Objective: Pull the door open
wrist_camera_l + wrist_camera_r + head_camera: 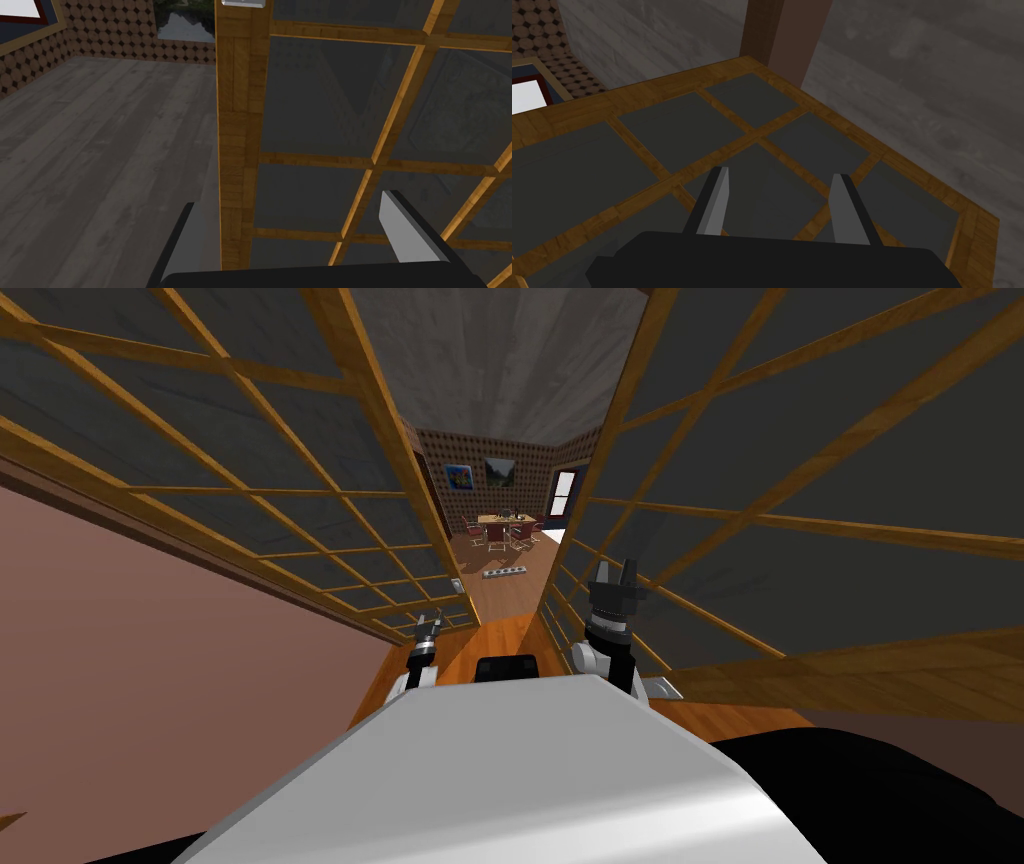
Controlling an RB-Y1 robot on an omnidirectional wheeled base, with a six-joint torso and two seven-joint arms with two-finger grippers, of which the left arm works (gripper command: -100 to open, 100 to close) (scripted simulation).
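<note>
Between the wide-spread fingers of the left gripper (290,200) rose the door's (350,100) wooden edge (237,125), long axis upright; the grey fitting (243,2) beyond was probably its handle. The right gripper (781,173) was likewise spread.

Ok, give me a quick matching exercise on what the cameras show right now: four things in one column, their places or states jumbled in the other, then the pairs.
1. left gripper
2. right gripper
3. light wooden table with red chairs
4. small grey metal plate

A. fingers open, wooden edge post of the lattice door in line between them
B. in the far room, beyond the doorway gap
C. on that wooden edge post, ahead of the gripper
D. fingers open, aimed at dark grey panes away from the edge

Pairs: 1-A, 2-D, 3-B, 4-C
</note>
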